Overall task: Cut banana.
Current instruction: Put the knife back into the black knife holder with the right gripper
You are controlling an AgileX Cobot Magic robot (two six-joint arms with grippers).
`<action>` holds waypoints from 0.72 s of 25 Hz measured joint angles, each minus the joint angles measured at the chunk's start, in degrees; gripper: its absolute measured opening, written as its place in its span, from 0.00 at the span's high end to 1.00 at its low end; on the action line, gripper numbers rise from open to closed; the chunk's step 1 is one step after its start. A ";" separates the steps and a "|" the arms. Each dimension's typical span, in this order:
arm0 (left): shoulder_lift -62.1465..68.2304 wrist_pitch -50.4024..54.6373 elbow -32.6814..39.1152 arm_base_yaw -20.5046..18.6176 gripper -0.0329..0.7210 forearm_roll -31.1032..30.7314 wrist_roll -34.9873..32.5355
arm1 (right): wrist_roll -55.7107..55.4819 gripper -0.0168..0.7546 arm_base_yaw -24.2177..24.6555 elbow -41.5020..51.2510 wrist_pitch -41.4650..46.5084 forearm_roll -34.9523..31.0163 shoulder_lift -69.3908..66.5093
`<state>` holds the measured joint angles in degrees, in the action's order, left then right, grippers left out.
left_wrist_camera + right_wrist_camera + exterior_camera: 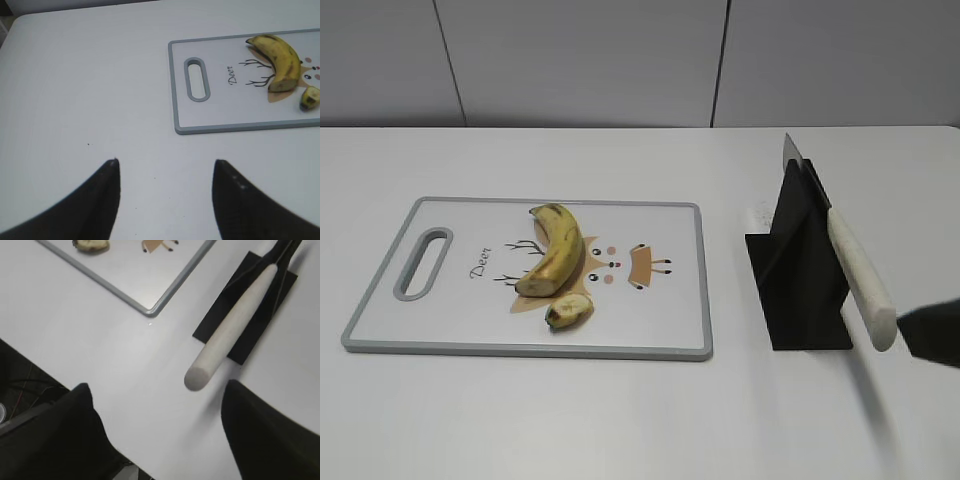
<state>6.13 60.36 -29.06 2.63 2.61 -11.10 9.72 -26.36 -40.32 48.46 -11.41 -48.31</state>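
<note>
A yellow banana (556,251) lies on the white cutting board (660,320), with a short cut-off end piece (568,310) just in front of it. Both show in the left wrist view, the banana (281,61) and the piece (309,96). A knife with a white handle (860,280) rests in a black stand (800,270) right of the board. My right gripper (157,390) is open and empty, just in front of the handle's end (200,376); its dark tip (932,330) shows at the exterior view's right edge. My left gripper (165,165) is open and empty over bare table left of the board.
The board (240,127) has a grey rim, a handle slot (423,262) at its left end and a deer drawing. The white table runs back to a grey wall. The table's front edge shows in the right wrist view (30,357).
</note>
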 joint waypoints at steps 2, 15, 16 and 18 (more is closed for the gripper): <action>0.00 0.00 0.00 0.00 0.21 0.00 0.00 | 0.62 0.20 0.00 3.19 0.42 -0.05 4.20; 0.00 0.00 0.00 0.00 0.21 0.00 0.00 | 1.13 0.21 0.00 15.51 4.59 2.66 31.44; 0.00 0.00 0.00 0.00 0.21 0.00 0.00 | 1.11 0.21 0.00 15.88 4.65 2.69 33.21; 0.00 0.00 0.00 0.00 0.21 0.00 0.00 | 1.06 0.21 0.00 16.19 5.29 2.84 36.44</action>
<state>6.13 60.36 -29.06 2.63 2.61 -11.10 10.78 -26.36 -24.13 53.75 -8.57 -11.87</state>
